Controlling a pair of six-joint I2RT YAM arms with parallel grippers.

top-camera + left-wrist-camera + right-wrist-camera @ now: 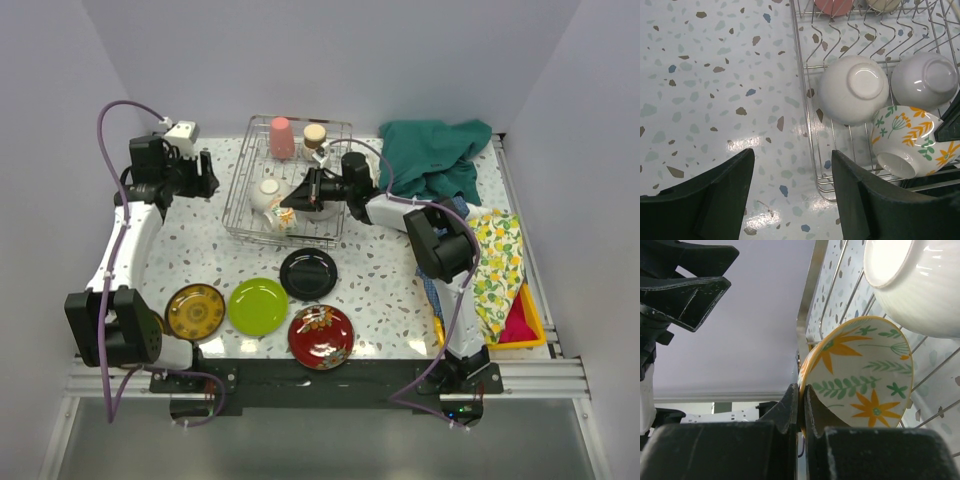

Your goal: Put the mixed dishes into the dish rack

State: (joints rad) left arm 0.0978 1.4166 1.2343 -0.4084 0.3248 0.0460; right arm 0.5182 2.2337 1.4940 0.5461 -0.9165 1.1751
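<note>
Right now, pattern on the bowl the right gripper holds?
Bowl: orange flowers, green leaves on white; right wrist view.

White speckled table (pixel 385 290), flecked grey, brown and blue, enclosed by pale walls (pixel 300 60). At the far right corner lies a crumpled dark green cloth (pixel 432 155). Along the right edge, a yellow cloth (pixel 497 265) with a green and orange print overlaps a yellow tray (pixel 536 322) holding magenta fabric (pixel 516 325).
</note>
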